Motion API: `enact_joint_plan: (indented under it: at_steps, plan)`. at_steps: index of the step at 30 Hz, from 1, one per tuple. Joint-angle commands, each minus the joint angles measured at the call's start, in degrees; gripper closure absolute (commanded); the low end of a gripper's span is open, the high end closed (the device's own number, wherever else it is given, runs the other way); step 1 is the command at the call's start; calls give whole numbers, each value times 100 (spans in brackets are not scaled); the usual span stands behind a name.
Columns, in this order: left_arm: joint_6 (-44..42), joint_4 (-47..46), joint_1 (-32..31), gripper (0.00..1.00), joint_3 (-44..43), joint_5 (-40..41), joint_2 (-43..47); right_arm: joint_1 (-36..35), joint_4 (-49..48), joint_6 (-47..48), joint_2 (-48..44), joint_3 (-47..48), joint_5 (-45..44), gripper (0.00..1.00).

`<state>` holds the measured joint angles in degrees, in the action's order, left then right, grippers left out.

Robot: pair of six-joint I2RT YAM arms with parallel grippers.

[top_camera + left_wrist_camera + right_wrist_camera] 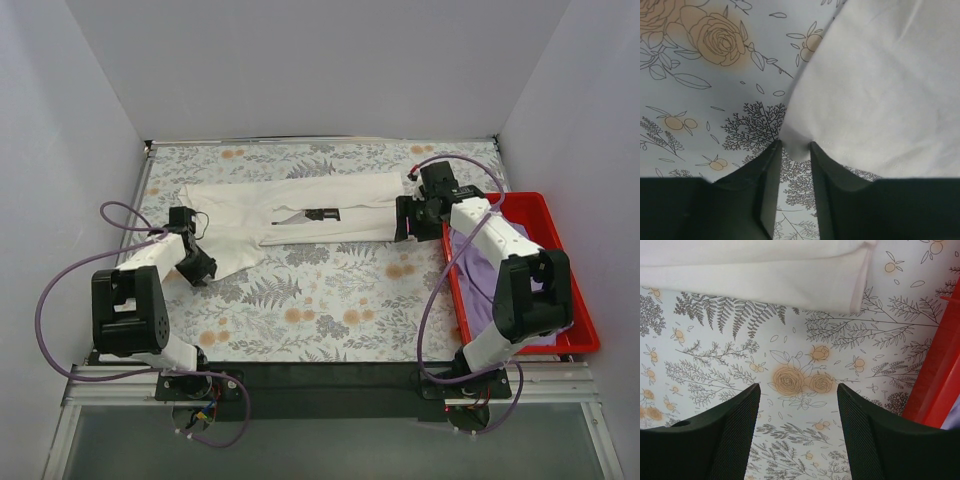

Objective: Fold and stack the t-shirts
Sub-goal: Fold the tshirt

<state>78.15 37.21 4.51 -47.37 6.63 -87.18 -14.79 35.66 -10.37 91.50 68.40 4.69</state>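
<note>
While the black print [322, 213] on its chest is too small to read, we log the cream cotton t-shirt [300, 200] lying flat on the far half of the floral-patterned tablecloth [330, 310], folded into a long band. Its long axis runs left to right, roughly parallel to the far table edge; we cannot tell which end is the collar. The band's near-left corner trails toward the left arm. We see the left gripper [796, 152] low at that corner, jaws nipping a small nub of cream fabric between the fingertips. We mark the right gripper [799, 390] over bare tablecloth just beside the shirt's right end, jaws spread wide, with the folded hem lying beyond the fingertips. The plain lavender t-shirt [470, 265] lies crumpled in the red plastic bin [545, 205] at the table's right side, partly under the right arm, apart from the cream one.
</note>
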Motion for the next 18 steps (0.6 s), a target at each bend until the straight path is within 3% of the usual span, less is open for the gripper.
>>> enact_joint_plan:
  at_steps: [1, 3, 4, 11, 18]
  plan:
    - [69, -161, -47, 78, 36, 224, -194, -16, -173, -44, -317, -116, -12, 41]
    - [51, -162, -47, 87, -34, 224, -264, -16, -191, -53, -352, -160, -21, 41]
    - [25, -153, -47, 100, -87, 242, -265, -16, -191, -53, -370, -169, -29, 41]
    - [-203, -109, -47, 100, -1351, 225, -308, -16, -191, -79, -572, -275, -126, 42]
    - [-467, -240, -56, 100, -3136, -82, -1344, -16, -191, -79, -713, -354, -240, 42]
